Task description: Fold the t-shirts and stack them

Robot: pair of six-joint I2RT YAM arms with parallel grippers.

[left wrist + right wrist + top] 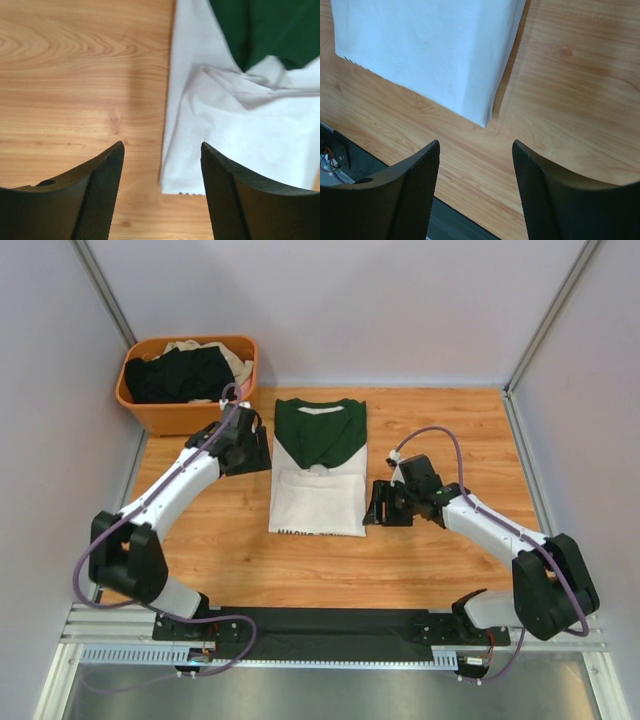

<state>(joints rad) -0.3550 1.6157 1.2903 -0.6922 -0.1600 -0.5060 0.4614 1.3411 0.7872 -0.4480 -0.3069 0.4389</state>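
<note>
Left gripper [247, 445] has its jaws apart and empty, just beside the left edge of the folded t-shirt [318, 465], up by its green part. Right gripper [380, 505] is also spread and holds nothing, just beside the shirt's right edge near the hem corner. The shirt is white with a dark green top, folded into a narrow rectangle, flat on the wooden table [450, 440]. Its long axis runs near-to-far, collar end pointing away from the arm bases, hem toward them. Orange basket [185, 418] sits off the shirt's far-left corner and holds a black t-shirt [180, 375] and beige cloth [238, 360].
</note>
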